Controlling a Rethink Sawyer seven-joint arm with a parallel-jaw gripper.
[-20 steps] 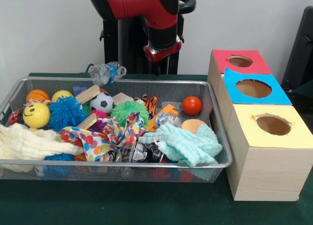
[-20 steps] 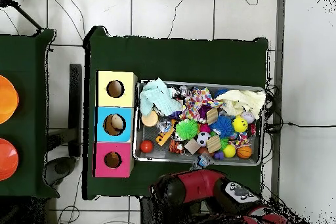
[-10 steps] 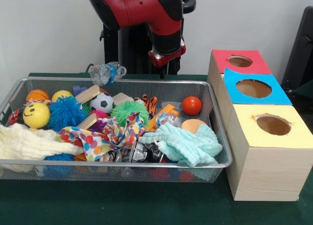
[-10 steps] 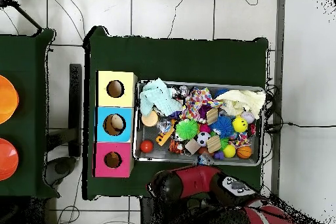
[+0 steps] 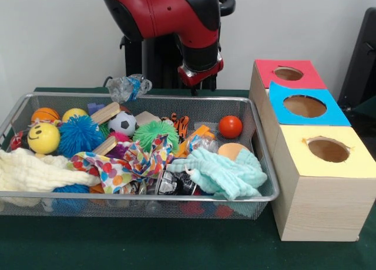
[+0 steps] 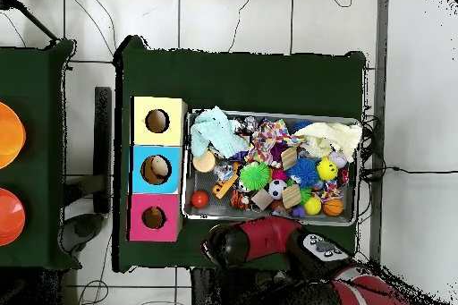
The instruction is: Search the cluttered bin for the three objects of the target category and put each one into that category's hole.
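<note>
A wire mesh bin [image 5: 147, 97] holds a jumble of toys. Among them are a red ball [image 5: 230, 127], a soccer ball [image 5: 122, 123], a yellow smiley ball [image 5: 43, 138], a blue spiky ball [image 5: 80, 135] and a green spiky ball [image 5: 154, 132]. Cloths lie at the front: mint [image 5: 220, 173], cream [image 5: 35, 170] and a multicoloured one [image 5: 129, 161]. My gripper [image 5: 198, 76] hangs low just beyond the bin's far rim, behind the red ball, touching nothing. In the overhead view the arm [image 6: 268, 239] covers it beside the bin [image 6: 268, 113].
Three wooden boxes with round holes stand beside the bin: red-topped [image 5: 267, 70], blue-topped [image 5: 282, 94], yellow-topped [image 5: 299, 158]. A crumpled plastic bottle [image 5: 128, 86] rests at the far rim. Wooden blocks [image 5: 106, 112] and an orange basketball [image 5: 44, 114] lie at the back left.
The arm has swung in toward the bin's far rim and the wrist has dropped slightly. Nothing in the bin has moved.
</note>
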